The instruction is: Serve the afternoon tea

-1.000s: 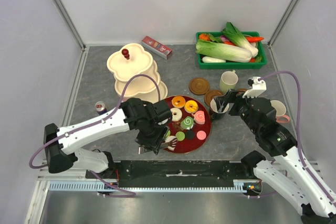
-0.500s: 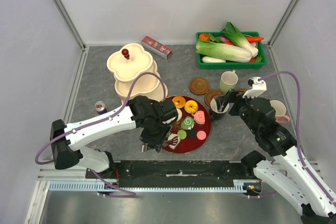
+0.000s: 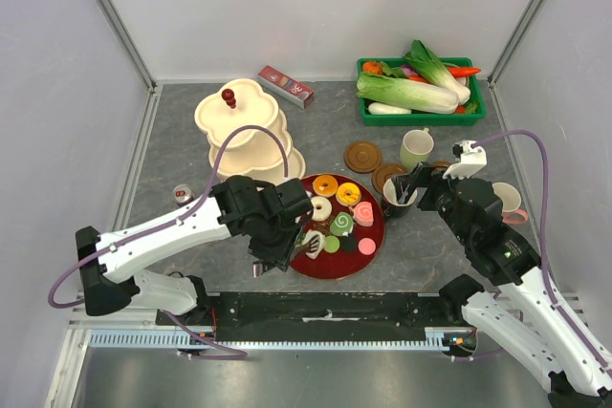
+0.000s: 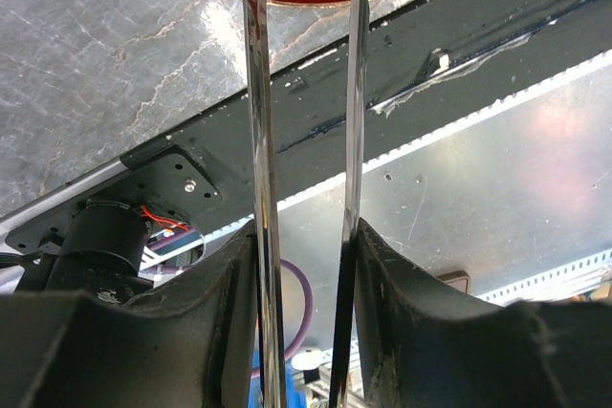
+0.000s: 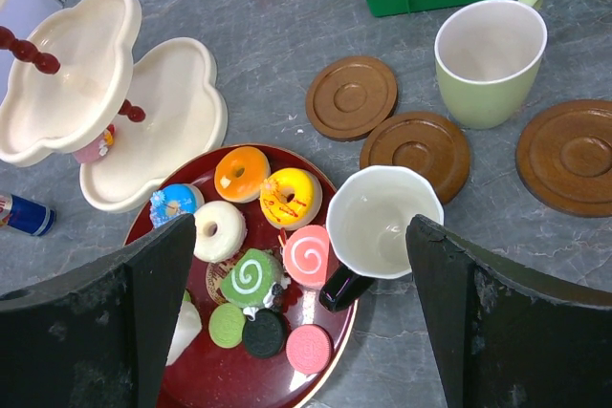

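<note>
While right pincer [image 5: 301, 231] open, black mug [image 5: 382, 222] upright, handle toward plate [image 5: 258, 379]; left pincer [image 4: 304, 236] tight on tongs [image 4: 258, 140].

No readable text, red box [image 3: 286, 86] print illegible, can [image 5: 24, 214] label blurred

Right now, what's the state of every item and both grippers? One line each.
left gripper, shut on tongs, reaching over the red plate
right gripper, open, above the black mug
black mug, upright, empty
green mug, upright, empty
coasters, three, all bare
red plate, loaded with sweets
tiered stand, one pink treat on a lower tier
</note>
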### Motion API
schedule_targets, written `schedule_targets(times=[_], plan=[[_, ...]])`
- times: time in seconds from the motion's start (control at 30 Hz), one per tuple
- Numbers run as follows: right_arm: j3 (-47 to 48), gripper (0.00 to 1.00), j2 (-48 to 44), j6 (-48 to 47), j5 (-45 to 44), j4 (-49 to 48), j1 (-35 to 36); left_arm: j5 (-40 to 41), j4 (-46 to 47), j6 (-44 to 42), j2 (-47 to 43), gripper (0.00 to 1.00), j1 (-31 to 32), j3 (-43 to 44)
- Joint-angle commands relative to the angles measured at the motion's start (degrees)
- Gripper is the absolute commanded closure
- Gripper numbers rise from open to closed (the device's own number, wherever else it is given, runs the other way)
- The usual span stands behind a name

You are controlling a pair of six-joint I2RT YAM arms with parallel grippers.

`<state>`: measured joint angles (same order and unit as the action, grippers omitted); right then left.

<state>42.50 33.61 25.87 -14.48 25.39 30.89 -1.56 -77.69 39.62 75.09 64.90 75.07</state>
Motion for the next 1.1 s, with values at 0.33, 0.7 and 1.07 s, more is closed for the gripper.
schedule_targets(times=[0.33,0.7,1.07], plan=[[0.13,0.02,-0.47,-1.35,-0.99,-0.60,0.13,24.22,-10.46,19.87,-3.90,0.85,-0.65,1.76],[1.09,0.02,-1.00,-2.31,-1.60,-0.51,0.04,23.00,4.03,16.19,-10.14,0.85,-15.06,-9.76],[0.92,0.02,-1.09,-2.84,-1.95,-0.43,0.13,23.27,10.19,14.79,-9.26,0.85,-19.55,-11.96]])
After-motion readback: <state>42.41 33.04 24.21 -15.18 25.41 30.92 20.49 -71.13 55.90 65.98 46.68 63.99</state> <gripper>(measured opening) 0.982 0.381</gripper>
